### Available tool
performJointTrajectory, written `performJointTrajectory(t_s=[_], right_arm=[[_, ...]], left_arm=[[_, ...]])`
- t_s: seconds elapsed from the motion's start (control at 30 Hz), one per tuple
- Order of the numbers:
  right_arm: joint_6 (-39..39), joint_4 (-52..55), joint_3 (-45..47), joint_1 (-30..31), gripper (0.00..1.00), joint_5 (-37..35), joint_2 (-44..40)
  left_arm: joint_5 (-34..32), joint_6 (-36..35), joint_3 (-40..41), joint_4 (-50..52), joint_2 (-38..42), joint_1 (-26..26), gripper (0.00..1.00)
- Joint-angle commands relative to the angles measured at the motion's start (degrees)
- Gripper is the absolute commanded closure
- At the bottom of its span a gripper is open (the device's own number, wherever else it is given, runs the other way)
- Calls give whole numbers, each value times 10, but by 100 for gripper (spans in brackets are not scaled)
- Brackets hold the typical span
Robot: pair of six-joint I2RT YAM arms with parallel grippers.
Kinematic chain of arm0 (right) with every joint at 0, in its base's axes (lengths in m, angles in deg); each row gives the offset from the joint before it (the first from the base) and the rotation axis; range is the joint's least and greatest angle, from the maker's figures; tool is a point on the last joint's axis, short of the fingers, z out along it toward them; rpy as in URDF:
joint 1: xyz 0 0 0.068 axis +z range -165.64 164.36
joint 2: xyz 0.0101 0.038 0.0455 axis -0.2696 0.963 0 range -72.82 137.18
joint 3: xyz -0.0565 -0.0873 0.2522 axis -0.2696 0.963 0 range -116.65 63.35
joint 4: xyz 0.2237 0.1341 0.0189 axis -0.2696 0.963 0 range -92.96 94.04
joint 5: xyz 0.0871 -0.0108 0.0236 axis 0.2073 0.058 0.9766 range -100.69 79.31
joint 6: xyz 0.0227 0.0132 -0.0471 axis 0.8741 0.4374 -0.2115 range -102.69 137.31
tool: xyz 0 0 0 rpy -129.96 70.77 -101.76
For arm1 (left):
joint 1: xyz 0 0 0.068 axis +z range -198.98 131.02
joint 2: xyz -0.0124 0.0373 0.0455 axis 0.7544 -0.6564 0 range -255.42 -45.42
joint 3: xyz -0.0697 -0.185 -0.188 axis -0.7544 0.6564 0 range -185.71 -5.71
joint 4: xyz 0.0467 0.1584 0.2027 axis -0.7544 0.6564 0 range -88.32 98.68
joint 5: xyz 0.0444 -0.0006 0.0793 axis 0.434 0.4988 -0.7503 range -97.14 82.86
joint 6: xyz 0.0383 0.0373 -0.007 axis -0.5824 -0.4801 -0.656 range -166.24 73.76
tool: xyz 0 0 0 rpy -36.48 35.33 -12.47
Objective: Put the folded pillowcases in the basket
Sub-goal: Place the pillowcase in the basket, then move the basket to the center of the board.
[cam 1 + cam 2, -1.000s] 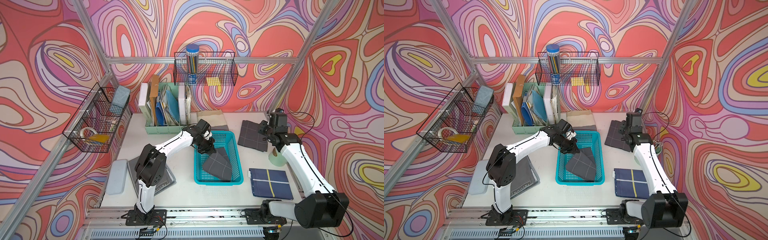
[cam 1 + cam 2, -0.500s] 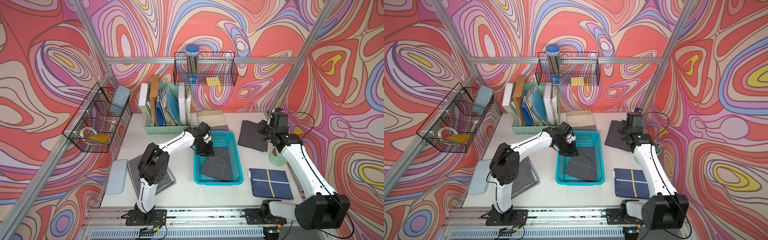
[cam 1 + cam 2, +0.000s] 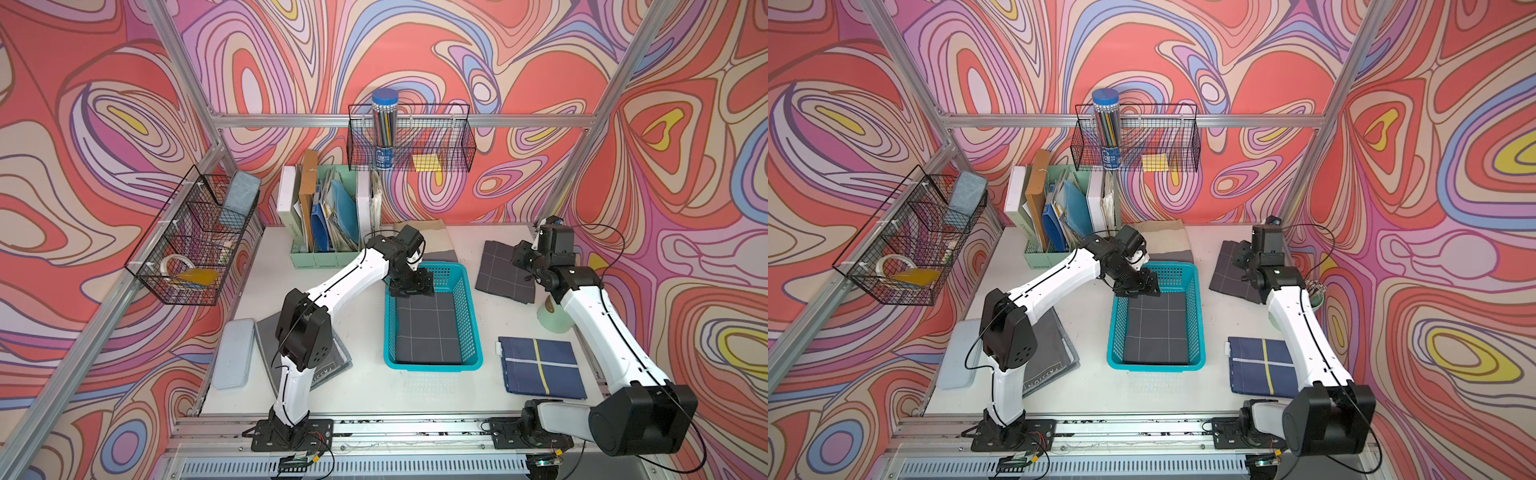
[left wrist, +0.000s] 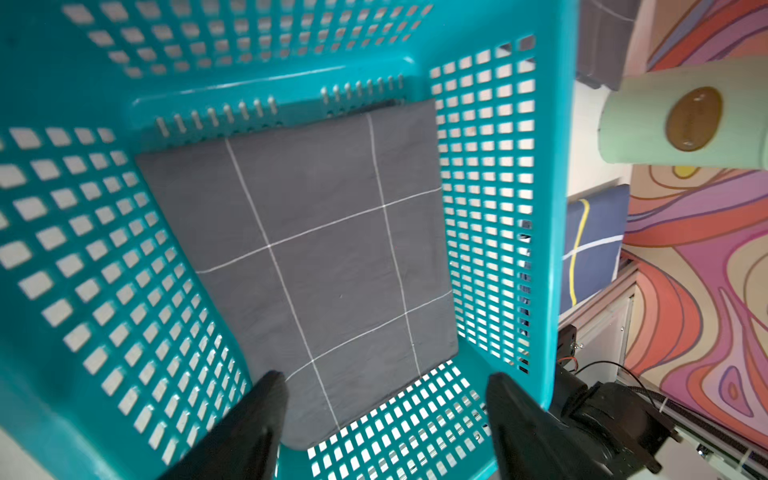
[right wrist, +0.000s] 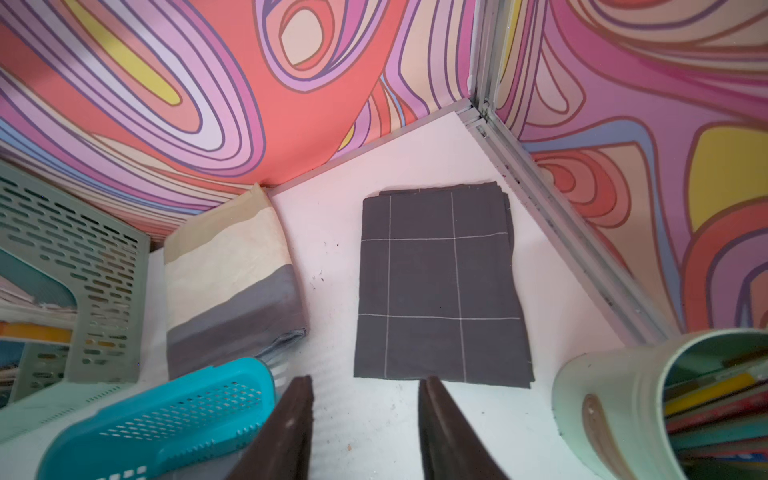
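The folded pillowcase [image 3: 428,328] [image 3: 1156,328], dark grey with thin white grid lines, lies flat on the bottom of the turquoise basket [image 3: 474,320] [image 3: 1200,316] in both top views. My left gripper [image 3: 411,286] [image 3: 1138,286] hovers over the basket's far end. In the left wrist view it [image 4: 382,376] stands open, with the pillowcase [image 4: 324,249] below the fingers and the basket wall [image 4: 486,208] around it. My right gripper [image 3: 521,259] [image 5: 367,379] is open and empty, just short of a second grey grid cloth [image 3: 505,272] [image 5: 440,286] on the table.
A navy cloth with a yellow stripe [image 3: 540,370] lies at the front right. A mint cup [image 3: 555,318] stands by the right arm. A beige and grey folded cloth [image 5: 228,282] and a file organiser [image 3: 328,220] sit behind the basket. A grey case [image 3: 235,357] lies front left.
My left gripper has opened and let go of the pillowcase, which went from tilted to flat in the basket. The left gripper drew back toward the far end. The right jaws narrowed a little.
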Motion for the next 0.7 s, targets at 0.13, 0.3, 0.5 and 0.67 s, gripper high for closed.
performJointTrajectory(t_s=[0.13, 0.3, 0.5, 0.67], right_arm=[[1, -19, 6, -3, 87, 21, 11], [9, -21, 6, -1, 96, 60, 37], [7, 17, -16, 39, 100, 81, 62], [14, 68, 16, 77, 54, 105, 76]], left_arm=[[-63, -27, 37, -30, 71, -12, 100], [-131, -41, 107, -45, 176, 33, 100], [-68, -4, 217, -96, 223, 100, 98], [-88, 2, 250, -98, 226, 103, 91]])
